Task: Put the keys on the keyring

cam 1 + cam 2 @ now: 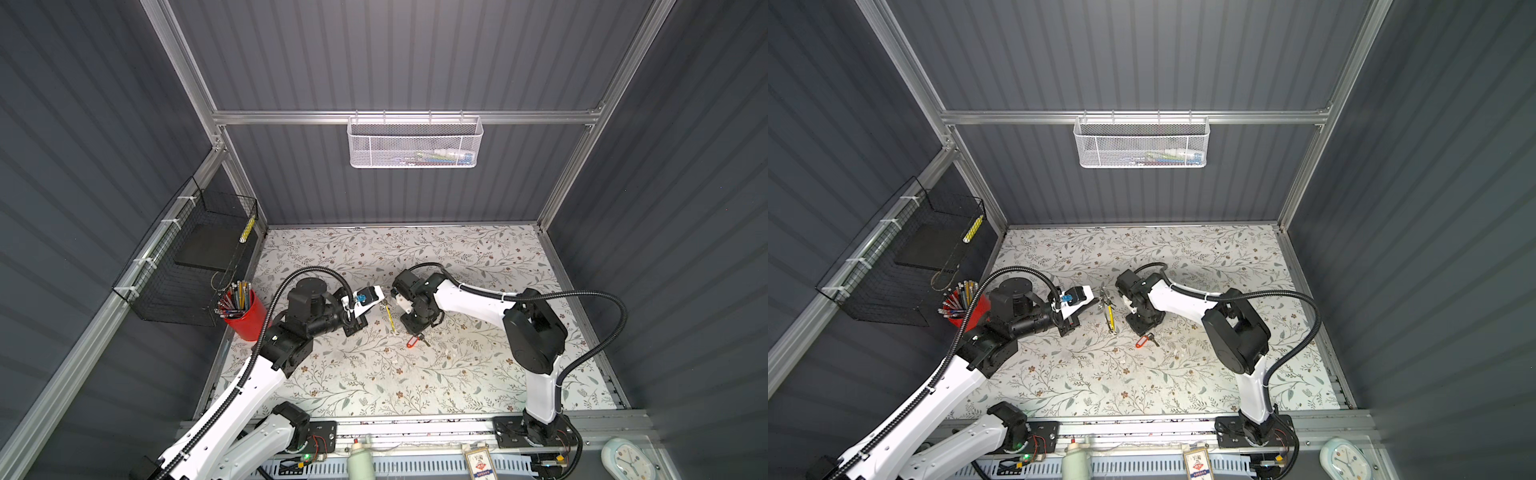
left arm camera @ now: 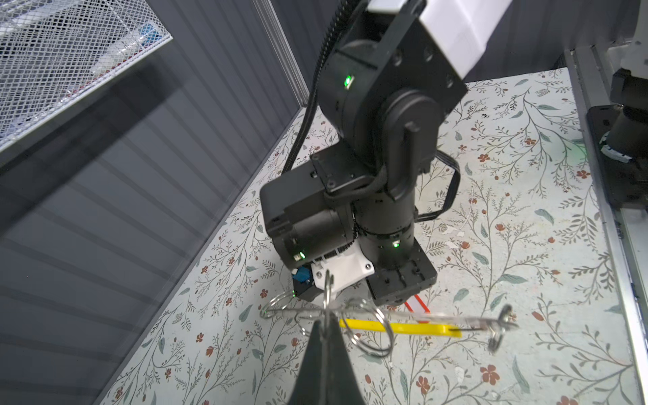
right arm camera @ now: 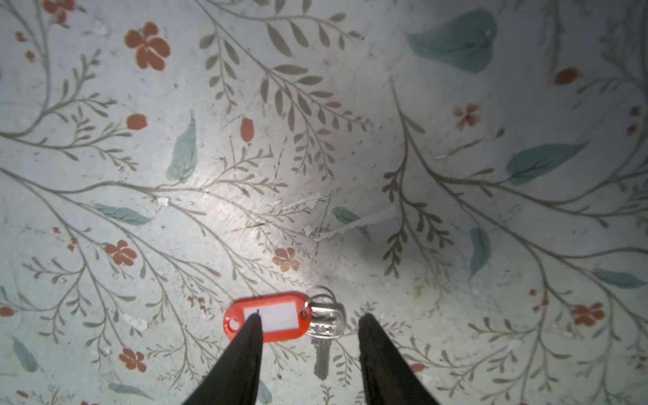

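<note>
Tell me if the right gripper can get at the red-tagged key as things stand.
Probably yes: the right gripper hangs open right over the red-tagged key, nothing between them; it lies flat on the table, though.

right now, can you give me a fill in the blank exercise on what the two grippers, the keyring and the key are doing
The left gripper is shut on the thin grey metal keyring with a ____ plastic segment.
The right gripper hangs with jaws ____ over the small silvery metal key.
That key's oval plastic tag, lying on the floral table, is coloured ____.
Missing words: yellow, open, red.
</note>
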Robot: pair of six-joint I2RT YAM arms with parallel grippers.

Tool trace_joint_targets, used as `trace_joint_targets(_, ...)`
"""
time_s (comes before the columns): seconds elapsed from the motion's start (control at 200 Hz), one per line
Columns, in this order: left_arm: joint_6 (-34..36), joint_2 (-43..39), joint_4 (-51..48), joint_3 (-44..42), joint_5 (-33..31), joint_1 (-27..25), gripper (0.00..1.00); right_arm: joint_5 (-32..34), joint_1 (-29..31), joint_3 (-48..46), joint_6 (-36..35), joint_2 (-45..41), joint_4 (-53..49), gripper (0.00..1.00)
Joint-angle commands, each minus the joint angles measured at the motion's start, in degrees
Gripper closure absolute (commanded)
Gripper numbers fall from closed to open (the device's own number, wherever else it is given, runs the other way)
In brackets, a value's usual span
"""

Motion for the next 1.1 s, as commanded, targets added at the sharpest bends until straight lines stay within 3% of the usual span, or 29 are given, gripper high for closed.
trace_joint_targets(0.0,-2.45,-0.80,0.22,-0.18,-0.01,0.38,1.00,3.50,0.57,-0.31,3.43,-0.84,-1.12,0.44)
trace_joint_targets(0.425,-2.82,-0.90,-2.32,1.34,0.21,0.40,1.00,6.27,3.05,4.32,5.67,6.00,-6.80,0.37)
trace_joint_targets(0.565,-2.45,-0.43,-1.98,1.49,0.38,0.38,1.00,10.99,2.89,5.01,5.15,7.47,-11.85,0.35)
trace_joint_targets(0.89,-2.20,0.25,0.10,0.69,1.09,0.40,1.00,14.32,-0.12,-5.54,2.01,-2.38,-10.80,0.34)
trace_joint_targets(1.096,-1.85,0.27,0.22,0.69,1.09,0.42,1.00,5.15,-1.27,-9.55,-8.07,-10.56,-0.99,0.37)
